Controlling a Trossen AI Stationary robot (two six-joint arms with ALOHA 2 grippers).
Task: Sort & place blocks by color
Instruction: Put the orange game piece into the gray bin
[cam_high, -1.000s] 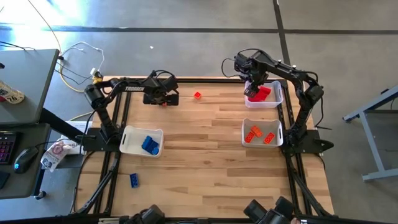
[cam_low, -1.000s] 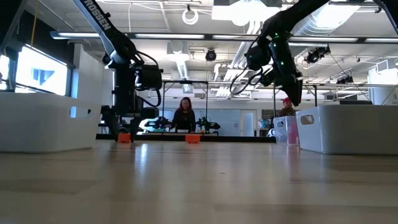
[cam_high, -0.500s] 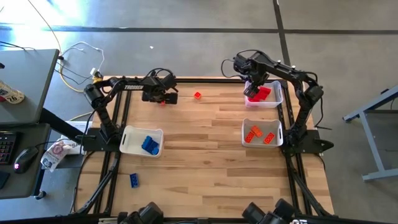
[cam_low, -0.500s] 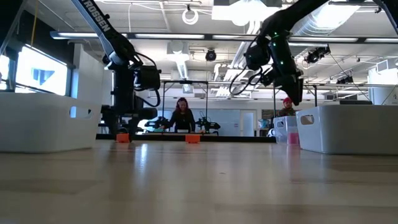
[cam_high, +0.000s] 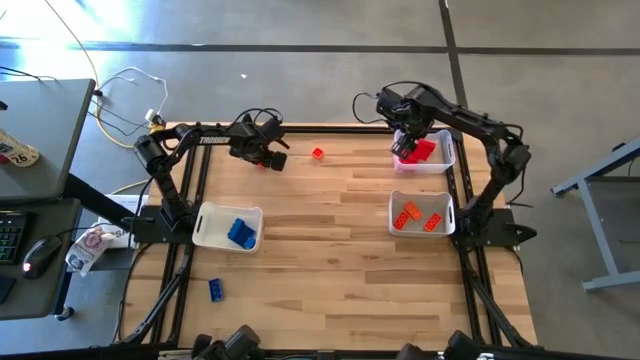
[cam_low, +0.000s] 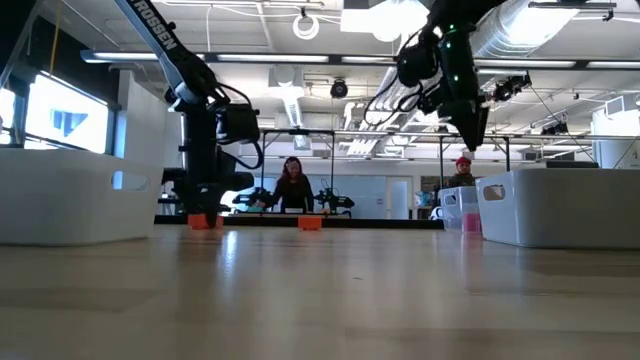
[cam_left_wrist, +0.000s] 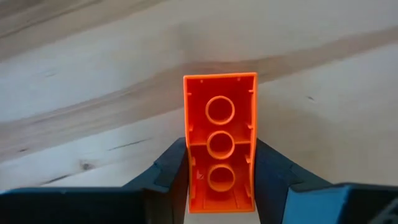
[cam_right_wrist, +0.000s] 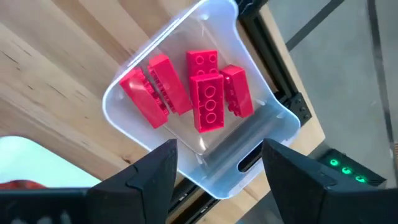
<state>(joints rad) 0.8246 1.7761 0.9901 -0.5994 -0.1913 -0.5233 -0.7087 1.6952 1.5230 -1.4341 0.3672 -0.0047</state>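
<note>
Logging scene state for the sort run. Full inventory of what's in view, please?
Orange block: 1, orange, far-left of table, between the left gripper's fingers, underside showing.
Red blocks: 5, red, in the clear bin.
Clear bin: 1, far-right corner of table.
Orange blocks: about 3, orange, in the right white bin.
Right white bin: 1, white, right edge, nearer than the clear bin.
Blue blocks: a few, blue, in the left white bin.
Left white bin: 1, white, left side.
Loose blue block: 1, blue, near-left of table.
Loose orange block: 1, orange, far middle of table.
People: 2, in the room behind.
Left gripper: shut on the orange block.
Right gripper: open, above the clear bin.
</note>
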